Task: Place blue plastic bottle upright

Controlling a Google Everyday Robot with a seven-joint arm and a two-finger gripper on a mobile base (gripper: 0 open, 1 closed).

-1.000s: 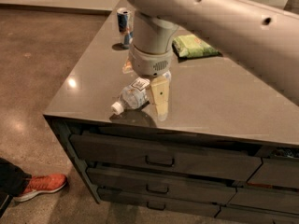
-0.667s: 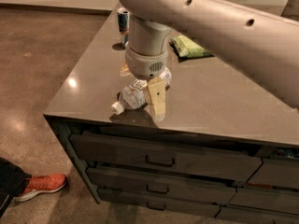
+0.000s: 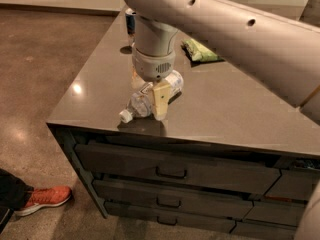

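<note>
You see the gripper (image 3: pixel 149 99) low over the lying blue plastic bottle (image 3: pixel 140 105), bottle middle hidden, grip state impossible to tell, near-left counter (image 3: pixel 225 114) corner.

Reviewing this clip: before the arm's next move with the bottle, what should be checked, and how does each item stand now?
1. Bottle upright: not ok. The blue plastic bottle lies on its side, cap toward the front-left corner.
2. Position: ok. The gripper is down over the bottle's middle.
3. Grip secured: cannot tell.
4. Neighbours apart: ok. The drink can and green packet sit farther back.
5. Standing room: ok. Bare countertop lies beside the bottle.
</note>
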